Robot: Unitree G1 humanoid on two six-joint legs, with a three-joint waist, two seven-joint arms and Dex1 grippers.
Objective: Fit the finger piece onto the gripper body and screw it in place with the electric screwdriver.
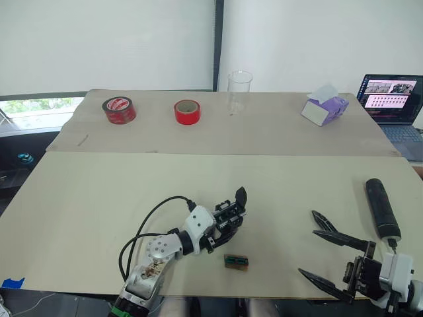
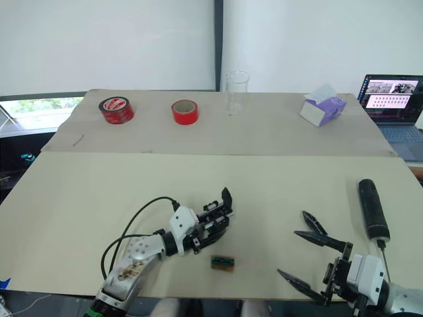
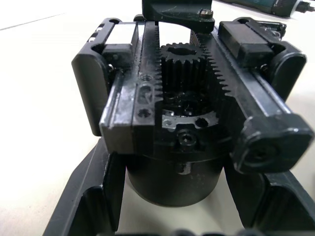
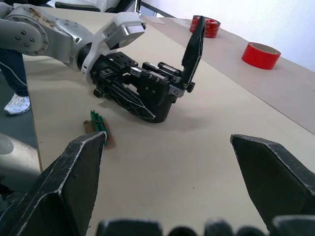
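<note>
Two arms split the work plainly: the left gripper (image 1: 221,223) is clamped around the gripper body (image 3: 187,123), holding it on the near board at about the middle of the table, with the finger piece (image 4: 196,43) already standing up from the body's far end, so the fitting looks done and the screwing remains. The right gripper (image 1: 322,254) hangs spread wide, holding nothing, at the near right edge. The electric screwdriver (image 1: 383,208) lies flat at roughly one o'clock from that right gripper, near it but apart, its long axis running twelve to six with the thin metal bit toward the robot. It sits at about three o'clock from the held body, well apart. The right arm is clearly the nearer to the tool. A small green-and-brown block (image 1: 236,261) lies just beside the body, at five o'clock.
</note>
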